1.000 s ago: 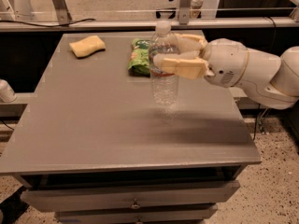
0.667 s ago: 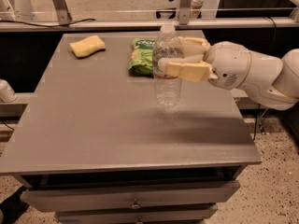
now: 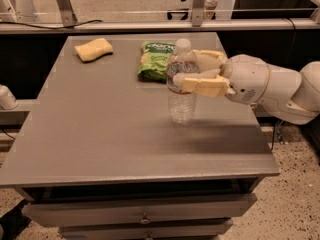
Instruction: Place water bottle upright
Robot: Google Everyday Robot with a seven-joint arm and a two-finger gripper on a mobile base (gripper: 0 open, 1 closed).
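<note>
Lower and slightly further right than a second ago, the water bottle (image 3: 181,91) stands upright near the middle of the grey table (image 3: 100,134). Whether its base touches the top I cannot tell. The gripper (image 3: 185,68) reaches in from 3 o'clock, its jaws clamped on the bottle at the label band. A green snack bag (image 3: 154,60) lies close by at 11 o'clock, and a yellow sponge (image 3: 93,49) sits well apart at 10 o'clock.
</note>
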